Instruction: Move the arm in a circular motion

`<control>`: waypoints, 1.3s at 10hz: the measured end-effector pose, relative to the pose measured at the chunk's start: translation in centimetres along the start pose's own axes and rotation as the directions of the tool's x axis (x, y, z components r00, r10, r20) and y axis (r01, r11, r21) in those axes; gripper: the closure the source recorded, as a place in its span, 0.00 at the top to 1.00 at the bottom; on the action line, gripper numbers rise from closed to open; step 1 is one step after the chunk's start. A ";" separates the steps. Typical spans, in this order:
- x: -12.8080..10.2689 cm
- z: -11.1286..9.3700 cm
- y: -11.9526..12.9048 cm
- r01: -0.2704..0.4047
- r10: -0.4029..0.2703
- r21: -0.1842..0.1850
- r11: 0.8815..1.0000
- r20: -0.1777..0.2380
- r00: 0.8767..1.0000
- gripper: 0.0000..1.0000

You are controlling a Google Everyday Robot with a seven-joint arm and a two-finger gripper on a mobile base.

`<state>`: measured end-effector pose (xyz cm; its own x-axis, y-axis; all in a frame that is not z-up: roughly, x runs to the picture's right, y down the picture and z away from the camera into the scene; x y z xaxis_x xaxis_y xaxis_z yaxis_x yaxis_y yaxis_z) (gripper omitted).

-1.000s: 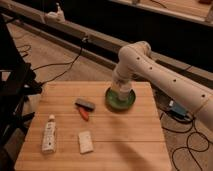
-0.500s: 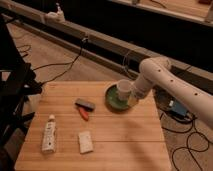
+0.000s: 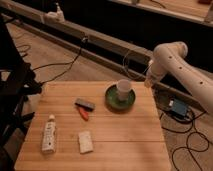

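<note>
The arm hangs just off the bench's far right corner, claw pointing down; whether it's open, I can't tell.

The arm is built of thick white rounded tubing, with a bulbous joint at the bend. Small dark dots are spaced along the shell. The last segment is narrowed toward the tip, where the gripper is located, just off the far right corner of the bench.
</note>
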<state>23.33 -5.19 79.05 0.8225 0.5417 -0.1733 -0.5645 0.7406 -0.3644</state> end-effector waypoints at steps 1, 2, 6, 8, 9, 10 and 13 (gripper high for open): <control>-2.4 -0.4 0.1 0.048 -0.048 0.020 0.999 0.011 0.999 0.00; -6.0 -0.8 1.3 0.132 -0.133 0.039 0.991 0.028 0.991 0.00; -12.3 -0.9 12.3 0.416 -0.412 -0.021 0.909 0.106 0.905 0.00; -10.4 0.1 17.2 0.457 -0.441 -0.121 0.881 0.138 0.887 0.00; -8.8 0.6 18.7 0.451 -0.431 -0.171 0.876 0.141 0.891 0.00; -6.6 0.9 18.9 0.414 -0.394 -0.207 0.886 0.133 0.910 0.00; 0.8 1.3 14.4 0.193 -0.188 -0.218 0.957 0.044 0.981 0.00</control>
<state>15.79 6.38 74.87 0.9102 0.4096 -0.0612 -0.3659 0.7263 -0.5818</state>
